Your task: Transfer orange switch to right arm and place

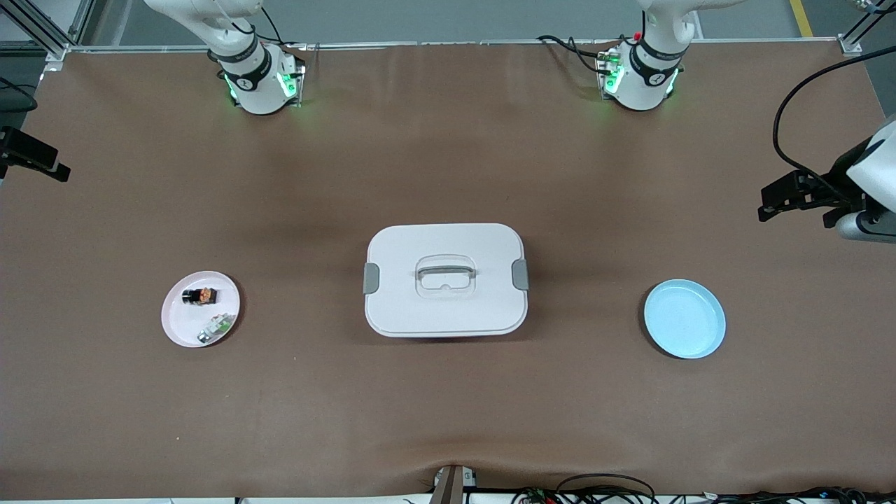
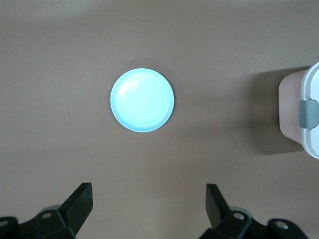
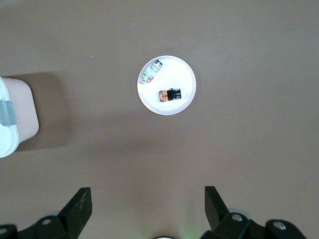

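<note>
A brown table (image 1: 448, 161) seen from a high camera, with two robot arm bases along its upper edge; three things lie in a row across its middle. Toward the right arm's end sits a small pink plate (image 1: 183, 329); on it lies the orange switch (image 1: 200, 296), a tiny black block with a bright orange middle, on the part of the plate farther from the front camera; just beside it, on the nearer part of the same plate, lies a small green-white-silver piece (image 1: 215, 328), apart from the switch. At the centre of the table stands a white lidded box (image 1: 446, 280) with grey clasps at both ends and a handle set into the lid. Toward the left arm's end lies a light blue plate (image 1: 684, 318), with nothing on it.

The right gripper (image 3: 144, 211) hangs high over the table near the pink plate, its jaws spread wide and holding nothing; its wrist view looks down on the plate and both small pieces, with a corner of the box at the edge. The left gripper (image 2: 147, 211) hangs high near the blue plate, jaws likewise released and spread, grasping nothing.
</note>
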Robot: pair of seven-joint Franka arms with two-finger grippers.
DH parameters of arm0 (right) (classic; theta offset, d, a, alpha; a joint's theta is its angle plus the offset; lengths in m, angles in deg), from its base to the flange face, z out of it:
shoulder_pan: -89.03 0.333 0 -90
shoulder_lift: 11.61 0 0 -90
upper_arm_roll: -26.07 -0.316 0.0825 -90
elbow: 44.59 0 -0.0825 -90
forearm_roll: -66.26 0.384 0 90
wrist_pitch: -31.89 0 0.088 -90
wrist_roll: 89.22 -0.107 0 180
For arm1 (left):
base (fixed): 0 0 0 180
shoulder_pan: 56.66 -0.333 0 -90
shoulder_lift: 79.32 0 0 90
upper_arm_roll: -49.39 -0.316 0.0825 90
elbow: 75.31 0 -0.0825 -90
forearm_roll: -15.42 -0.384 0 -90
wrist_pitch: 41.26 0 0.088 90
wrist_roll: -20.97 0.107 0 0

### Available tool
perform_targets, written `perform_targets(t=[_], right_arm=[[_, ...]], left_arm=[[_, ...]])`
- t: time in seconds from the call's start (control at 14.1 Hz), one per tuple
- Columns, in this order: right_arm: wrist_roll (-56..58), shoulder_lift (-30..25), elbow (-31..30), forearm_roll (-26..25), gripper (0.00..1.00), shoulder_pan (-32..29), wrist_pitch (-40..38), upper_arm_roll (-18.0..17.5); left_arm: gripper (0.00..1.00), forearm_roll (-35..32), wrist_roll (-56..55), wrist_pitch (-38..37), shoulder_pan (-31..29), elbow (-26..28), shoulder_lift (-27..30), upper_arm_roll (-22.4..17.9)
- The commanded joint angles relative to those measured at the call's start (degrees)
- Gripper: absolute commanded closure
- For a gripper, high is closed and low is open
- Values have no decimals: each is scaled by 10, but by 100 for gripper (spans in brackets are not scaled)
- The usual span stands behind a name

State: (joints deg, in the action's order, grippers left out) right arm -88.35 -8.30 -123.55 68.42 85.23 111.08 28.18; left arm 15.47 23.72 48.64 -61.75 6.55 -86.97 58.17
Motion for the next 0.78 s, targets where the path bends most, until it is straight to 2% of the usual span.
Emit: perform_targets(t=[0.0, 0.71], right_arm=[[-6, -2, -2, 2, 0, -7, -4, -5], [-7, -3, -7, 0, 0, -9, -1, -4]], left_arm=[[0, -13, -5, -6, -2, -3, 1, 3], [0, -13, -5, -6, -6, -4, 1, 3]])
